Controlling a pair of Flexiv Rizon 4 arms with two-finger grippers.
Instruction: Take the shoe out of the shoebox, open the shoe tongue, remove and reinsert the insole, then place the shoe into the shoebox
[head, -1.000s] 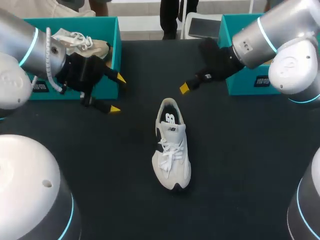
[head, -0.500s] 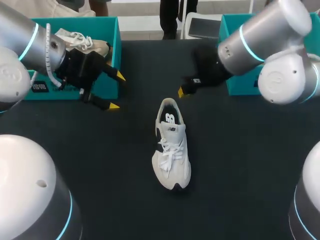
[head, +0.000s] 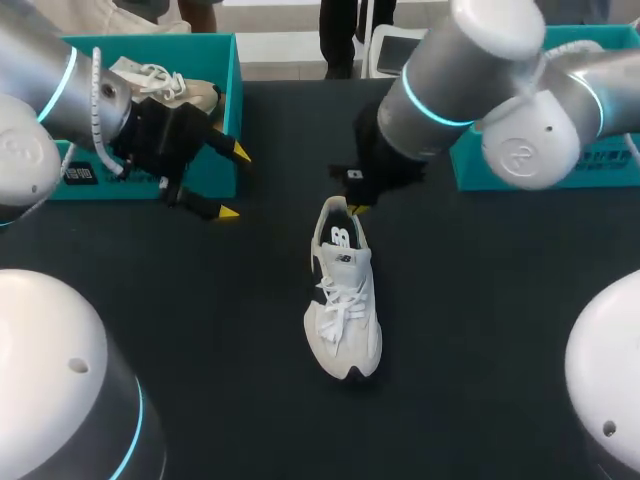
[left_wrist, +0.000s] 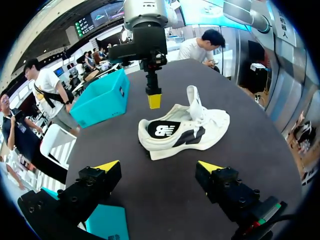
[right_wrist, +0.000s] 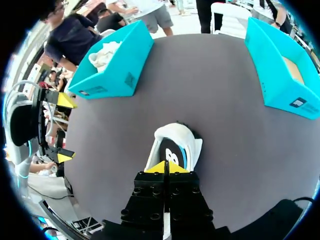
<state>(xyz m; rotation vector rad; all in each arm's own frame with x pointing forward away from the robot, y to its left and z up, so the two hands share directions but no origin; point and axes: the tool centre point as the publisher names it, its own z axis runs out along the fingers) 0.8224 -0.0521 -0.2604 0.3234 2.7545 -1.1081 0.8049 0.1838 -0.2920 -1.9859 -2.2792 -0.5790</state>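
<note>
While the shoe (head: 343, 305) lies out on the worktop (head: 480, 330), toe near and heel far, it looks light and soft-sided.
Its heel collar seems the firmest place to pinch, since the tongue and laces would flop. Just over the heel opening hangs the right gripper (head: 352, 207), fingers pressed together and holding nothing. The left gripper (head: 234, 183), fingers spread, sits well apart at far left beside the teal shoebox (head: 225, 110).

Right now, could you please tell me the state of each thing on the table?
Shoe: out of both boxes, upright on its sole, laced, insole in.
Left box: open, second shoe inside.
Right box: open.
Left tool: open, empty.
Right tool: shut, empty, over the shoe's heel.
</note>
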